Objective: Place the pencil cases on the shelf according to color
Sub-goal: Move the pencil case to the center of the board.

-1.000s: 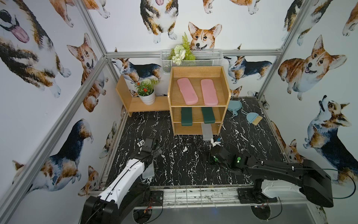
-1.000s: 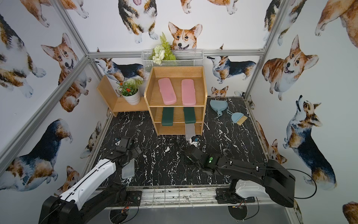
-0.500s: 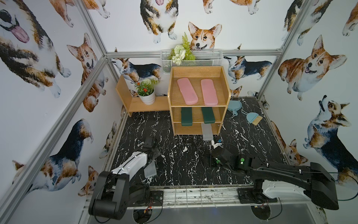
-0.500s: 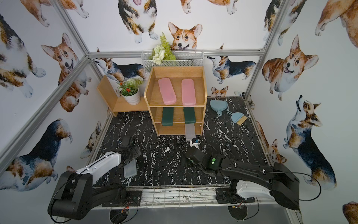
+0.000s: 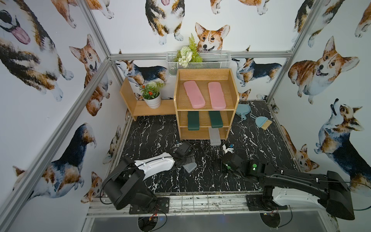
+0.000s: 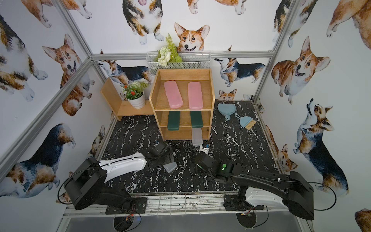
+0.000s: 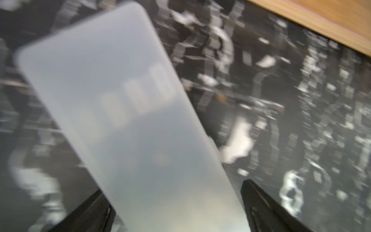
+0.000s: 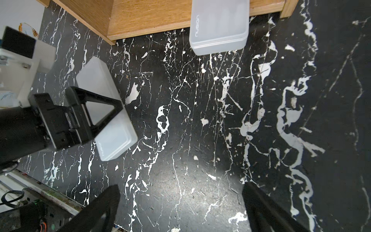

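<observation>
Between left fingers (image 7: 86,213), blurred frosted case (image 7: 130,120)

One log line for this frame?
left jaws: shut on frosted case | right jaws: open, empty | other frosted case: partly in shelf bottom tier

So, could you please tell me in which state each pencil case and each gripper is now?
pink cases: lying flat on the top tier of the shelf
green cases: lying on the middle tier
bottom frosted case: partly in the bottom tier, front end sticking out
held frosted case: gripped, not yet on the shelf
left gripper: shut on the held frosted case
right gripper: open, empty
</observation>
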Motion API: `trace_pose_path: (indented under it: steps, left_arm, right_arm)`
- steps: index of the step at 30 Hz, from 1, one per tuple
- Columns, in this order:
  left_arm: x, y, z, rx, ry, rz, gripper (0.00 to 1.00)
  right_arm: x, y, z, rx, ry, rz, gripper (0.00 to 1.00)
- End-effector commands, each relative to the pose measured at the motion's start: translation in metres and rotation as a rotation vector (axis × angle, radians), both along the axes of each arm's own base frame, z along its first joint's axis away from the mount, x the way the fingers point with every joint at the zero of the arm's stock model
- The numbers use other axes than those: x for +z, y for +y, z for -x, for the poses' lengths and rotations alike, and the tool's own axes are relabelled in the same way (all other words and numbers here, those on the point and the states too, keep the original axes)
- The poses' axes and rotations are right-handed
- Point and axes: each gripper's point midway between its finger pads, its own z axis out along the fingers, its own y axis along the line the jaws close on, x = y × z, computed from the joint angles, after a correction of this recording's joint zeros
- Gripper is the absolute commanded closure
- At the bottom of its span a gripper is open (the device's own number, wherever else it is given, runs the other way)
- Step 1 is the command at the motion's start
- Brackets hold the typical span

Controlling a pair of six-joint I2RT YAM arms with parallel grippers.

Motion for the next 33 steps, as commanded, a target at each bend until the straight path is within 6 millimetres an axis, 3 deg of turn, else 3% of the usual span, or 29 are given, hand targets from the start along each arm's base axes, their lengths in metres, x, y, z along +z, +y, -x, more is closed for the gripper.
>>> trace_pose_path:
  steps: [1, 5, 6, 11, 12, 19, 27, 33]
  left_arm:
    - [0.013, -0.025, 0.0, 0.006, 0.005, 0.033, 0.01]
    - [0.028, -0.017, 0.001, 0.018, -0.043, 0.0, 0.01]
    - [0.031, -0.012, 0.002, 0.026, -0.055, -0.009, 0.01]
    - [0.059, 0.019, 0.006, 0.073, -0.145, -0.021, 0.01]
    - [0.053, 0.029, 0.012, 0.067, -0.14, -0.042, 0.01]
    - [0.074, 0.082, 0.009, 0.155, -0.206, -0.085, 0.01]
    - [0.087, 0.136, 0.008, 0.282, -0.256, -0.021, 0.01]
    - [0.081, 0.143, 0.008, 0.303, -0.253, -0.032, 0.01]
  right_arm:
    - [0.008, 0.009, -0.001, 0.074, -0.042, 0.017, 0.0]
    - [0.015, 0.024, -0.006, 0.145, -0.091, 0.017, 0.0]
    - [0.009, 0.028, -0.007, 0.169, -0.091, 0.043, 0.0]
    - [0.0, 0.049, -0.018, 0.255, -0.122, 0.113, 0.0]
    - [-0.002, 0.054, -0.018, 0.274, -0.117, 0.119, 0.0]
    - [-0.031, 0.093, -0.02, 0.384, -0.11, 0.217, 0.0]
    - [-0.072, 0.096, -0.029, 0.366, -0.042, 0.339, 0.0]
    - [-0.086, 0.106, -0.03, 0.404, -0.009, 0.332, 0.0]
